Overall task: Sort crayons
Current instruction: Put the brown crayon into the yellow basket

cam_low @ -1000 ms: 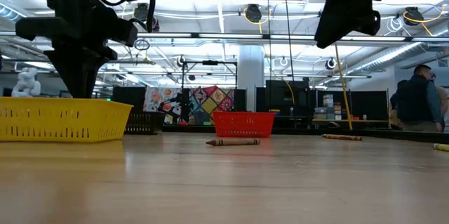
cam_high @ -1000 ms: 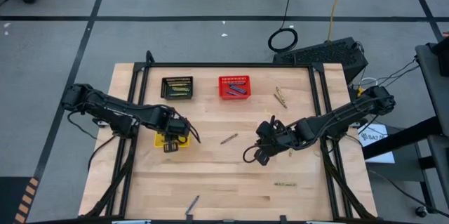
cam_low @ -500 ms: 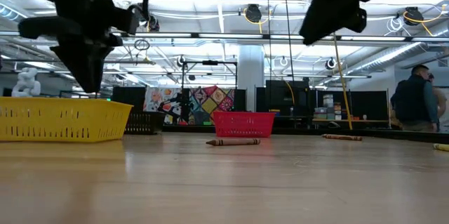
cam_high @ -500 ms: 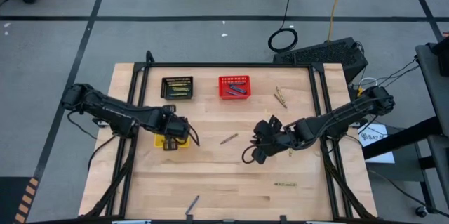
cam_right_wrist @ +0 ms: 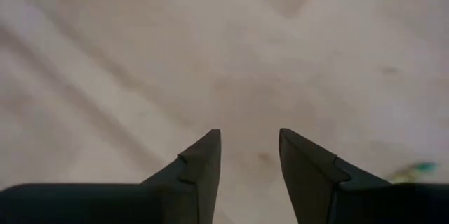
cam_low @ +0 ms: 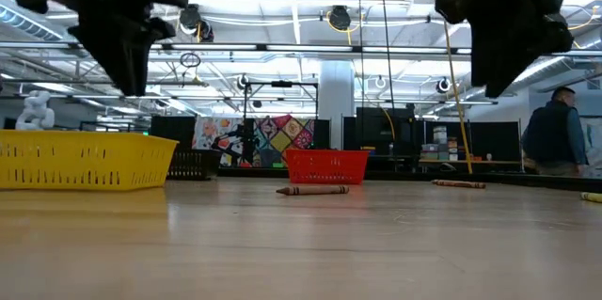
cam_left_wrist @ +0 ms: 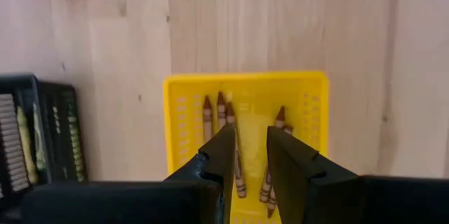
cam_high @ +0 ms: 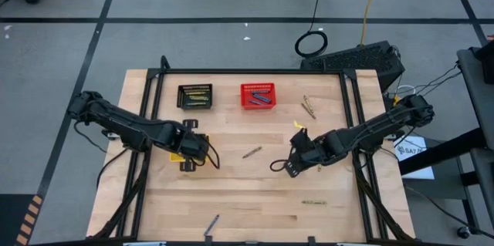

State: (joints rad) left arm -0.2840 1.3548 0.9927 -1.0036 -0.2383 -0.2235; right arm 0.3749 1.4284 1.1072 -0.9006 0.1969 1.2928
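Wood table (cam_high: 255,192): left end effector (cam_left_wrist: 247,155) has lifted clear above the yellow basket (cam_left_wrist: 309,104) in the last second, fingers slightly parted and empty, brown crayons (cam_left_wrist: 233,140) lying inside, so that drop looks done. Right end effector (cam_right_wrist: 247,155) swung right, released and empty; loose brown crayon (cam_high: 252,152) mid-table looks next.

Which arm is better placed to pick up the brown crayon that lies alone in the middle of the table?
Probably the right. The right gripper hovers open above bare wood, well to the right of the brown crayon. The left gripper is over the yellow basket, open with nothing between its fingers.
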